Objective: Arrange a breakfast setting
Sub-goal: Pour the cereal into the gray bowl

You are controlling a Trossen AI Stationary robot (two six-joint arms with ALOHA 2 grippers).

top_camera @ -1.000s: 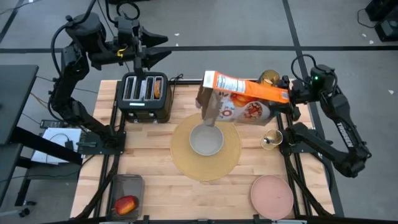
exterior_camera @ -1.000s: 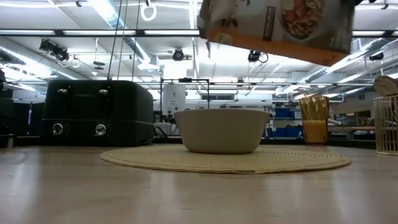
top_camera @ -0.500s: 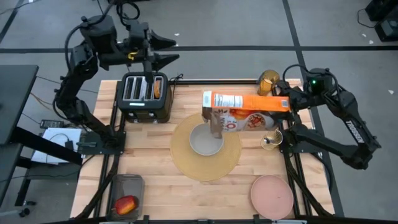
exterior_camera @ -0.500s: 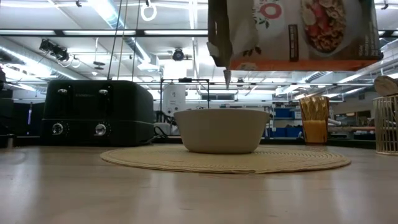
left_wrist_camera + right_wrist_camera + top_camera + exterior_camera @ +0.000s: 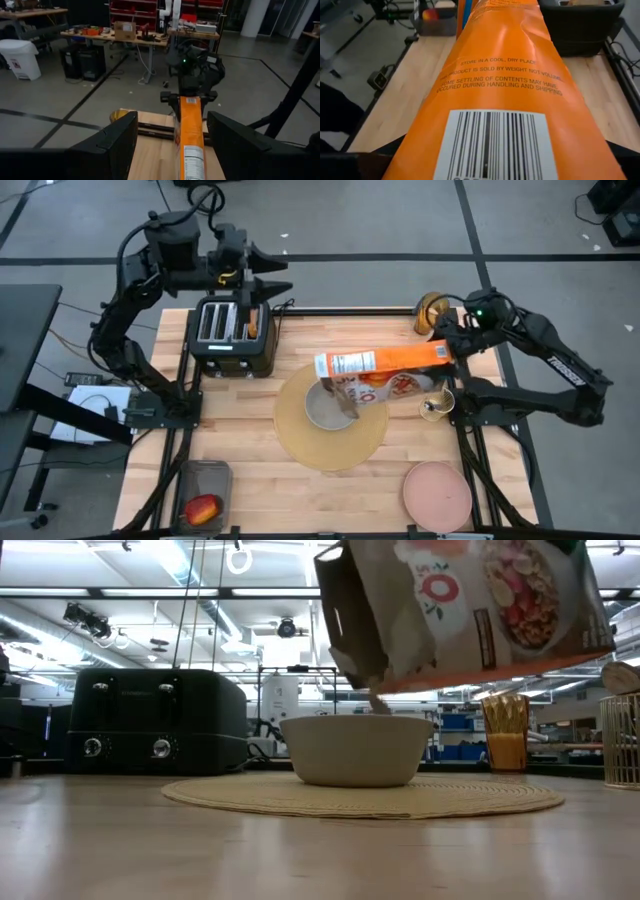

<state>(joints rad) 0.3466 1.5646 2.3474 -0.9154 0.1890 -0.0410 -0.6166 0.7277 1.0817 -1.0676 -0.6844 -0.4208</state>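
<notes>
A grey bowl (image 5: 326,409) (image 5: 356,750) stands on the round tan placemat (image 5: 331,442) at the table's middle. My right gripper (image 5: 452,351) is shut on an orange cereal box (image 5: 385,366) (image 5: 470,610) held over the bowl. The box's open end (image 5: 335,380) is tipped down just above the bowl. My left gripper (image 5: 268,268) is open and empty above the black toaster (image 5: 233,336), which holds a toasted bread round (image 5: 253,326). The pink plate (image 5: 437,494) lies near right, and the apple (image 5: 202,508) is in a tray near left. My right gripper holds the cereal box by its closed bottom end (image 5: 495,145), pinched between the two fingers across the box's wide faces. The fingers come slanting down from the table's right. The box is lifted clear and lies lengthwise, its open end slanting down over the bowl.
The amber glass (image 5: 432,310) stands at the far right. A small holder with the spoon (image 5: 436,406) stands just right of the placemat, under the box. The black tray (image 5: 204,490) sits at the near left corner. Bare wood lies along the near edge.
My right gripper has come down and moved toward the table's near edge, tipping the cereal box. The box's open end has dropped from well above the bowl to just over it. My left gripper has shifted a little toward the table's right, above the toaster.
</notes>
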